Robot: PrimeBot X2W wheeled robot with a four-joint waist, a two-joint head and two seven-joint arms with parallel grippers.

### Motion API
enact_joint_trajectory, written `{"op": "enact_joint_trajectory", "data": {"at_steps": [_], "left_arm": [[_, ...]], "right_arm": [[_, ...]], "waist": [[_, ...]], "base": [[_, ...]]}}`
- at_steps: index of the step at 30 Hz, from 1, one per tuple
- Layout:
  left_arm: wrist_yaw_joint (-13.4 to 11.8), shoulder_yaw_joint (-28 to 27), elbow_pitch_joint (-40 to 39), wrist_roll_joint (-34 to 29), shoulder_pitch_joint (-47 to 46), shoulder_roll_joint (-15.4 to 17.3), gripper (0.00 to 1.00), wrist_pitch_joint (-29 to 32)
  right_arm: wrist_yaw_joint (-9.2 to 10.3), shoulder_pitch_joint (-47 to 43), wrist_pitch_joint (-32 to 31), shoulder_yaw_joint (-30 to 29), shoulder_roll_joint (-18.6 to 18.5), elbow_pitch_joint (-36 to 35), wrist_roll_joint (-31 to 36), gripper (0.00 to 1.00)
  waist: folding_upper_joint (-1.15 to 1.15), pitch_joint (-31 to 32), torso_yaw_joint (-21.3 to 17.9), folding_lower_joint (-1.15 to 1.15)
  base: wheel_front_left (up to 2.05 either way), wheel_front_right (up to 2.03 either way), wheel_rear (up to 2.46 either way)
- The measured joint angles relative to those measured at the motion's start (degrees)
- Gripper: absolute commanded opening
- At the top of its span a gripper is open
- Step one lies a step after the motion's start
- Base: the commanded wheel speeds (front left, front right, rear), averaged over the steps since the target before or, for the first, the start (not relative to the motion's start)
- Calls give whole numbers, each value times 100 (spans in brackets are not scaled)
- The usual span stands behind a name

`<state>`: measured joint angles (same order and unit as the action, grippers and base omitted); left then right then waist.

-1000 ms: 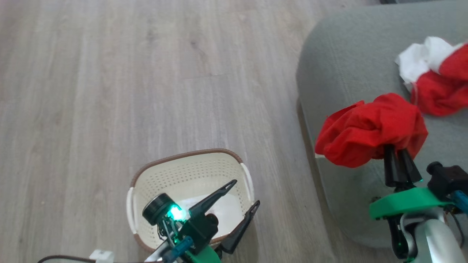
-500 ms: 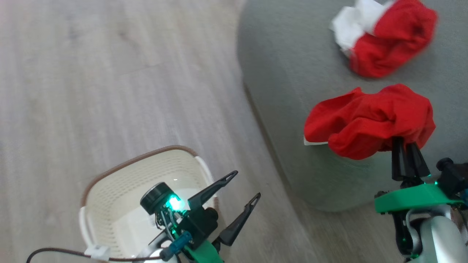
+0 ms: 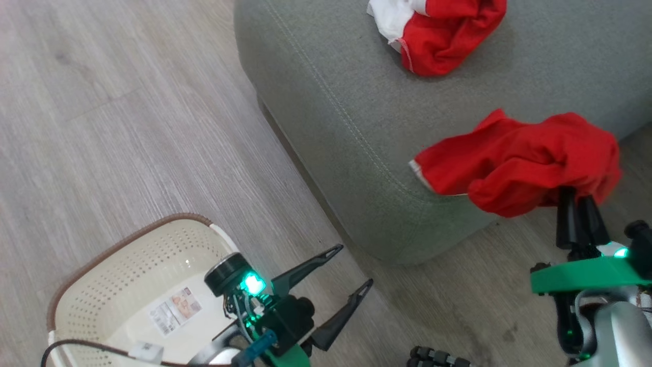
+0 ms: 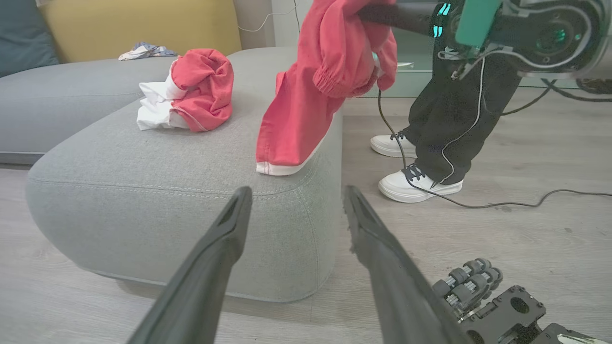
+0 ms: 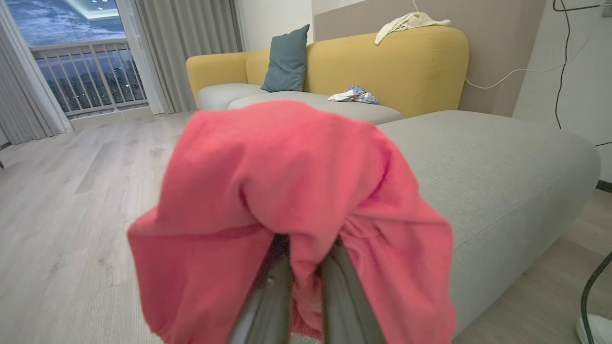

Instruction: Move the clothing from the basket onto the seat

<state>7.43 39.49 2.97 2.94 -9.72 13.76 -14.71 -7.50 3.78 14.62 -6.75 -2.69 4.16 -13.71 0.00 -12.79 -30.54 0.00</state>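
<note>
Right jaws clamp a bunched fold of the red garment (image 3: 519, 158), which I judge light and limp, hanging below them; left jaws gape empty.

Red clothing (image 3: 519, 163) over seat (image 3: 331, 102) (basket (image 3: 97, 285) aside)

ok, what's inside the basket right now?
The basket shows a paper label on its bottom and otherwise bare plastic. Its near corner is covered by the left gripper and a dark cable, so that part can't be checked.

Red garment (image 3: 519, 163) in right hand (image 3: 576, 203) over seat (image 3: 331, 92)
</note>
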Motion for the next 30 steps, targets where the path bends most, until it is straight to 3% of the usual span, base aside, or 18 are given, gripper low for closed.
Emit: {"op": "enact_joint_trajectory", "data": {"at_steps": [17, 24, 30], "left_arm": [[0, 12, -7, 15, -102, 90, 100, 0], [0, -12, -81, 1, -130, 341, 100, 0], [0, 158, -157, 0, -377, 669, 100, 0]], "right_arm": [[0, 29, 0, -187, 18, -241, 156, 0], [0, 1040, 0, -334, -18, -688, 468, 0], [0, 2112, 1, -576, -467, -755, 515, 0]], "waist": [[0, -155, -32, 0], [0, -537, 48, 0], [0, -956, 153, 1]], "base": [[0, 0, 0], [0, 0, 0], [0, 0, 0]]}}
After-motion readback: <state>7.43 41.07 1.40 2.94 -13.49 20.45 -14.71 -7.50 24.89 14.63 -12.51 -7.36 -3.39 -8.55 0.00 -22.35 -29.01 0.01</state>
